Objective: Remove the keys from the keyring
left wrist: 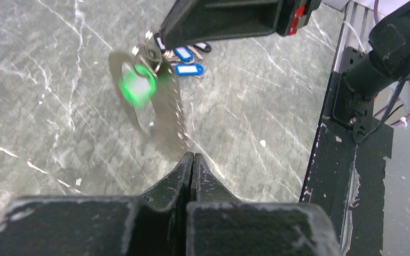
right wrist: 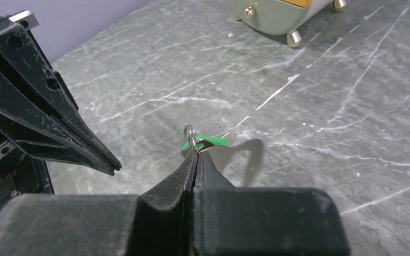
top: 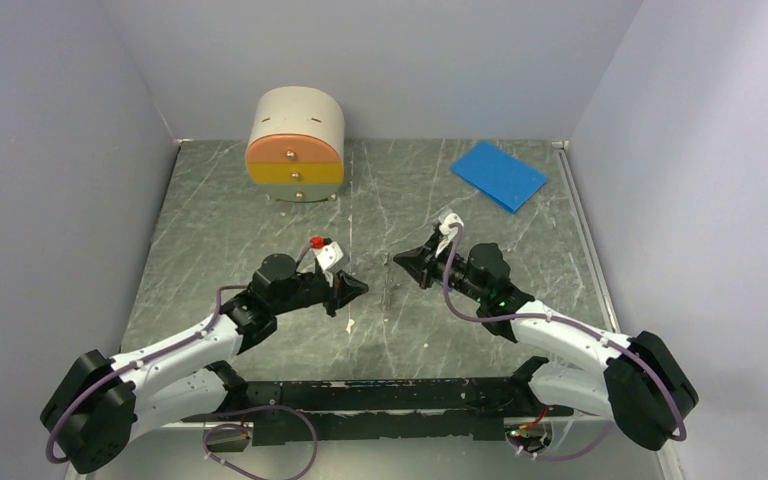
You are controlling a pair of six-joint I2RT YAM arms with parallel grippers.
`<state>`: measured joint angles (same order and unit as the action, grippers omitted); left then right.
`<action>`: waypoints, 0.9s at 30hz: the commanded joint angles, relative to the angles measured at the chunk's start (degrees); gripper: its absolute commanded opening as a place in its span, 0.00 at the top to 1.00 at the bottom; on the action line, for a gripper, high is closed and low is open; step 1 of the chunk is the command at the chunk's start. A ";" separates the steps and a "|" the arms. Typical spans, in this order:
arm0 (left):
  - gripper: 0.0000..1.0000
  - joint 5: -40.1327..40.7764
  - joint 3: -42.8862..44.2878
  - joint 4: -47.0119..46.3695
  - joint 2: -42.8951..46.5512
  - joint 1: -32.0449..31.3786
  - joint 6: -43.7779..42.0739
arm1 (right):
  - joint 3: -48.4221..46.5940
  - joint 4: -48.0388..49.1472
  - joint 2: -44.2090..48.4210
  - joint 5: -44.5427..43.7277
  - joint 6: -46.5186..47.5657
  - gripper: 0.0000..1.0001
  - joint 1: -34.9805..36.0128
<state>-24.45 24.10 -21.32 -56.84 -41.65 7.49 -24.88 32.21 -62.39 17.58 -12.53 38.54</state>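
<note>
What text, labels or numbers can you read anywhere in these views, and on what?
None readable.
The blue tags have white label windows, too small to read.
The green tag is blurred.
The drawer box and blue sheet show no text.

— How's your light?
— Even and bright from above; your top view is sharp, shadows soft.
— And your 2 wrist views?
— The green tag [left wrist: 137, 88] smears into a glowing blur on the left; the near foreground looks soft.
</note>
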 commanded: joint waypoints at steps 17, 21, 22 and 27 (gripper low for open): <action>0.71 2.92 2.88 -1.24 0.96 1.43 1.86 | 6.42 21.05 0.96 17.55 7.63 1.00 -5.74; 0.63 -3.93 2.93 -6.70 -1.59 5.14 5.36 | 6.65 22.44 0.21 21.35 9.92 1.00 -6.11; 0.62 -5.87 3.01 -8.38 -2.32 5.78 6.78 | 6.77 22.90 -0.20 22.11 10.23 1.00 -6.20; 0.59 -12.95 5.40 -10.83 -6.09 6.15 7.51 | 6.07 23.07 -1.53 24.92 10.70 1.00 -6.26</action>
<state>-29.06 25.76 -26.37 -60.95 -35.59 12.88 -18.46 50.13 -63.24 37.67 -3.77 32.47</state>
